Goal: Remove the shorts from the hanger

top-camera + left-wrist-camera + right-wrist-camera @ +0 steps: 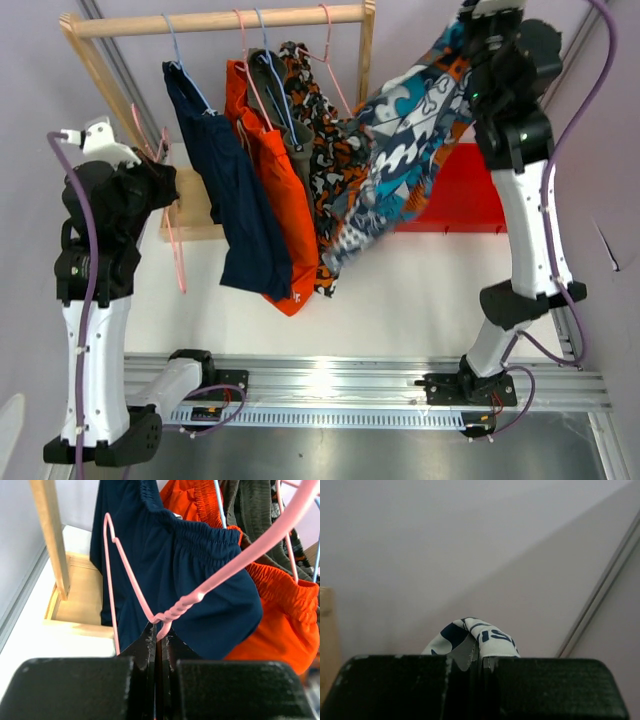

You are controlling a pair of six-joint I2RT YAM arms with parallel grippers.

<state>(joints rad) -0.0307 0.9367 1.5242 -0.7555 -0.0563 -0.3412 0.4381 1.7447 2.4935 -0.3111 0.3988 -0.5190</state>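
Note:
Four pairs of shorts hang from hangers on the wooden rod (220, 20): navy (235, 200), bright orange (280, 200), olive green (283, 100) and blotch print (320, 150). The teal-blue print shorts (410, 150) stretch up and to the right, off the rod, to my right gripper (468, 25). That gripper (481, 655) is shut on a fold of this fabric (475, 637). My left gripper (163, 170) is shut on the twisted neck of an empty pink hanger (165, 615), left of the navy shorts (190, 570). The hanger (178, 250) dangles below it.
The wooden rack's left post (52, 535) and base (195, 210) stand near my left gripper. A red bin (465, 190) sits behind the teal print shorts. The orange shorts (280, 610) hang right of the navy pair. A metal rail (350, 385) runs along the near edge.

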